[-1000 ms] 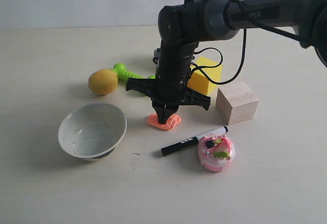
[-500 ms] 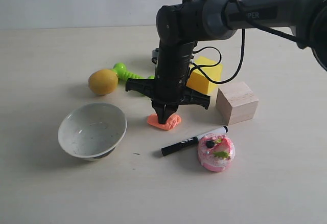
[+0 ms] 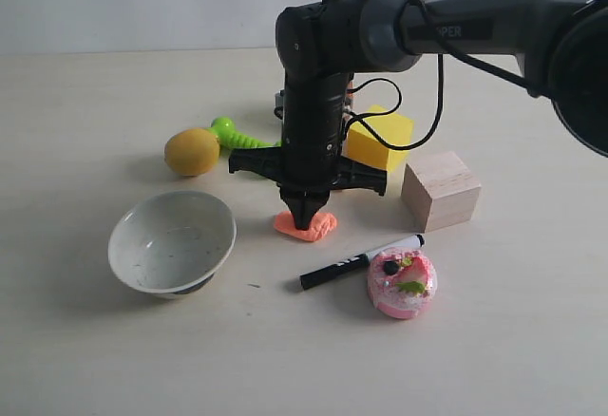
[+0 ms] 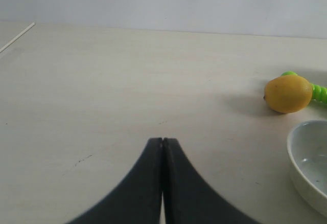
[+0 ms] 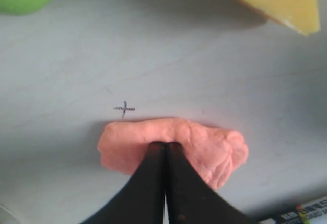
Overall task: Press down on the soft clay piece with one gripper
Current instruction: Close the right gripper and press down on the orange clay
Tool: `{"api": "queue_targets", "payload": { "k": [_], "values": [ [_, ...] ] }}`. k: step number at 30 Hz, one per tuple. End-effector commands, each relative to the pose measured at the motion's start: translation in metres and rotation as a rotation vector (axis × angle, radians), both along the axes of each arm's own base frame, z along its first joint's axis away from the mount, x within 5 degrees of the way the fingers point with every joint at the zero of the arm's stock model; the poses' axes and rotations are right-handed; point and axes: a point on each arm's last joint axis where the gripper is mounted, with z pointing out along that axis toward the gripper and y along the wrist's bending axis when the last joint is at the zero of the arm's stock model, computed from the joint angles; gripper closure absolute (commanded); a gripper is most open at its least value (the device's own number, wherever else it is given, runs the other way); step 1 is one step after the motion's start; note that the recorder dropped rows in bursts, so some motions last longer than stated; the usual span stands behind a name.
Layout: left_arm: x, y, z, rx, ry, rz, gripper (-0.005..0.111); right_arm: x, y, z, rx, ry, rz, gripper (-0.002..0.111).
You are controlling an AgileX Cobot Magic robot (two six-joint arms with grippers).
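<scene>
The soft clay piece is a salmon-orange lump lying on the table between the white bowl and the wooden block. My right gripper points straight down with its two black fingers pressed together, shut on nothing, and their tip rests on top of the clay. The left gripper is shut too, hovering over bare table away from the clay, and it does not show in the exterior view.
A white bowl sits left of the clay. A black marker and a pink cake toy lie in front right. A wooden block, yellow cheese wedge, lemon and green toy stand behind.
The right arm's upper part has leaned a little to the left, while its shut tip stays on the clay. Nothing else has moved.
</scene>
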Motion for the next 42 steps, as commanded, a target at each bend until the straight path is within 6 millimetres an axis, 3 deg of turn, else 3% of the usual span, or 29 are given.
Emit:
{"api": "queue_targets", "payload": {
  "k": [1,42],
  "values": [
    [0.0,0.0,0.002,-0.001,-0.019,0.002,0.107,-0.007,-0.002,-0.02,-0.056,0.057,0.032,0.108],
    [0.0,0.0,0.002,-0.001,-0.019,0.002,0.107,-0.003,-0.001,0.014,-0.004,-0.045,0.06,0.108]
  ]
}}
